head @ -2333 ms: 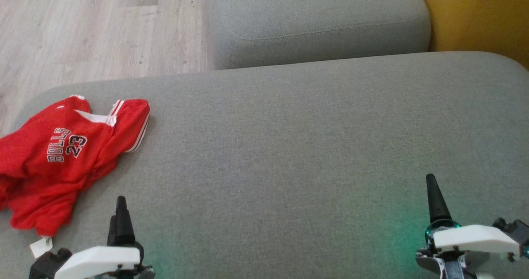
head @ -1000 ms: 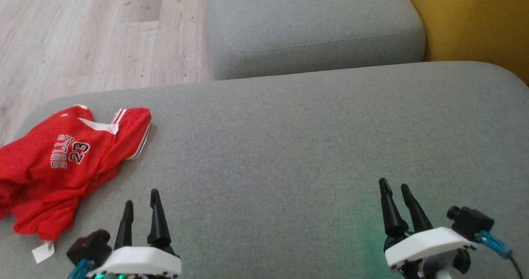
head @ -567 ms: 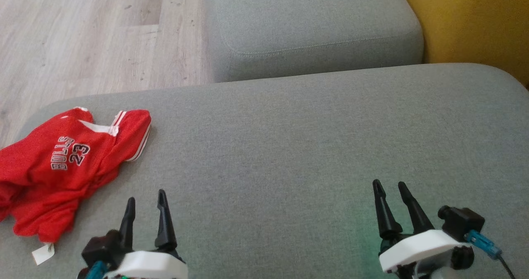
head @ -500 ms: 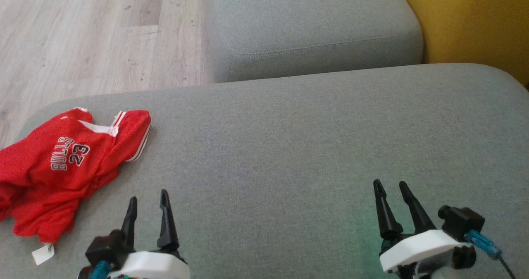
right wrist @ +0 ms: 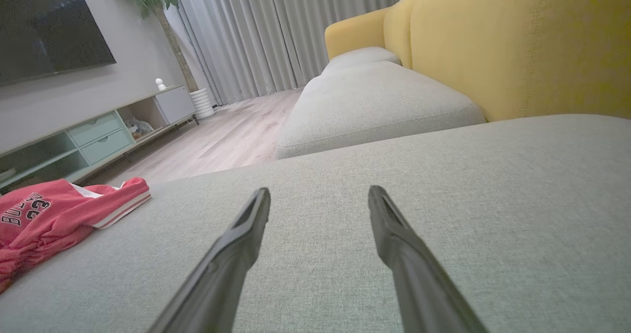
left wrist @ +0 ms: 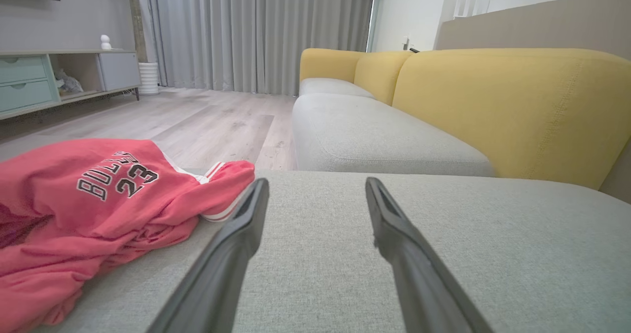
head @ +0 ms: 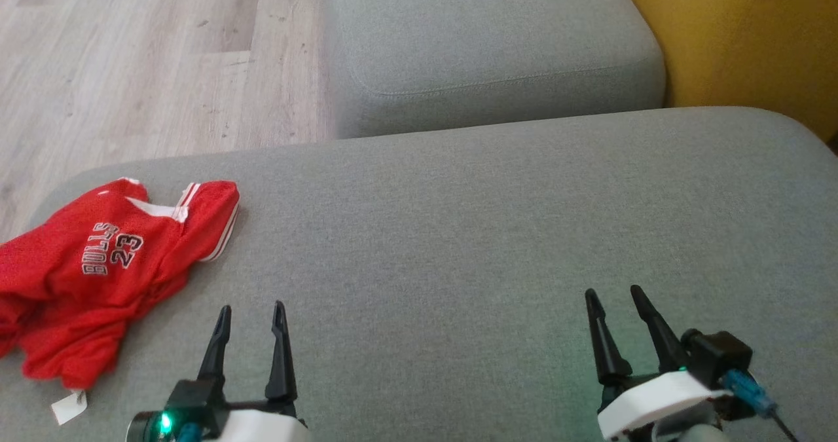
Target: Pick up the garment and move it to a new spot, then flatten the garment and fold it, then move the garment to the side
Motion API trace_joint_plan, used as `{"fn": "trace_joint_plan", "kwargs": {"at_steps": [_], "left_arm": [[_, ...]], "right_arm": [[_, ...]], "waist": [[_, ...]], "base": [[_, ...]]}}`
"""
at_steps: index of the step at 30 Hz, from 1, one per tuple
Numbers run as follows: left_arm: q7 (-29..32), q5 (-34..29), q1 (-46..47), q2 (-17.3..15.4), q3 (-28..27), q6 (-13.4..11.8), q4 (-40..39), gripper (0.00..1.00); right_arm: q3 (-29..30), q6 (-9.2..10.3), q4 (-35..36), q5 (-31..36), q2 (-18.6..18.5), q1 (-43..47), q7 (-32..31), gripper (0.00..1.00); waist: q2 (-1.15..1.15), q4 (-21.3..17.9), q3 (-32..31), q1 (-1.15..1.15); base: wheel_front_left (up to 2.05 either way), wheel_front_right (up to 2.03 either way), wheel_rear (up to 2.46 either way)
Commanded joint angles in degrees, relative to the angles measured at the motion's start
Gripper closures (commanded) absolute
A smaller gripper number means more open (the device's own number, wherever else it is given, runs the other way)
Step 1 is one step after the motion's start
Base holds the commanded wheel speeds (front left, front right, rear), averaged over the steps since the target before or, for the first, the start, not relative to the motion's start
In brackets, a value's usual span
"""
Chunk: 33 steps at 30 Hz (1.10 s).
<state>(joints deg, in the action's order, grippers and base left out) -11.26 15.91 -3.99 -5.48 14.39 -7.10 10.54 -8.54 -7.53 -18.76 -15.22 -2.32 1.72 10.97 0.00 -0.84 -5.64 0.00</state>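
The garment (head: pixel 98 272) is a red jersey with white trim and "BULLS 23" on it, lying crumpled at the left end of the grey sofa cushion (head: pixel 471 219). A white tag (head: pixel 67 408) sticks out at its near edge. My left gripper (head: pixel 252 310) stands open just right of the garment, near the cushion's front, nothing between its fingers. In the left wrist view the garment (left wrist: pixel 98 209) lies left of the open left gripper (left wrist: pixel 315 185). My right gripper (head: pixel 614 293) is open far to the right; its wrist view shows the garment (right wrist: pixel 54 214) far left of the right gripper (right wrist: pixel 319 192).
A second grey cushion (head: pixel 484 42) lies beyond the one I work on, with a yellow backrest (head: pixel 740 29) at the right. Wooden floor (head: pixel 131 62) lies past the cushion's left and far edges. A TV stand (right wrist: pixel 88 135) stands across the room.
Both grippers have turned so their two fingers show side by side, and the left one has shifted right and forward. The camera has tilted slightly. The garment lies as before.
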Motion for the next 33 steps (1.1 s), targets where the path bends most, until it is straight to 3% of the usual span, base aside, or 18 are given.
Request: {"fn": "trace_joint_plan", "kwargs": {"at_steps": [1,17,33], "left_arm": [[-0.81,-1.88,1.82,-0.65,-1.36,-0.61,-1.92,0.00],[-3.70,-14.17,1.13,0.19,-1.36,-1.73,-1.58,0.00],[-3.74,-14.67,1.19,0.91,-2.33,-0.95,-1.09,0.00]], "right_arm": [[-1.48,0.04,1.69,1.94,-0.48,-1.95,1.12,0.00],[-3.64,0.04,1.37,13.79,-0.55,-1.64,3.99,0.00],[-3.26,0.04,0.91,13.41,-0.55,-1.29,4.03,0.00]], "waist": [[0.00,-0.01,-0.12,0.00],[0.00,-0.04,-0.85,0.00],[0.00,0.90,-0.87,0.00]], "base": [[0.00,0.00,0.00],[0.00,0.00,0.00],[0.00,0.00,0.00]]}}
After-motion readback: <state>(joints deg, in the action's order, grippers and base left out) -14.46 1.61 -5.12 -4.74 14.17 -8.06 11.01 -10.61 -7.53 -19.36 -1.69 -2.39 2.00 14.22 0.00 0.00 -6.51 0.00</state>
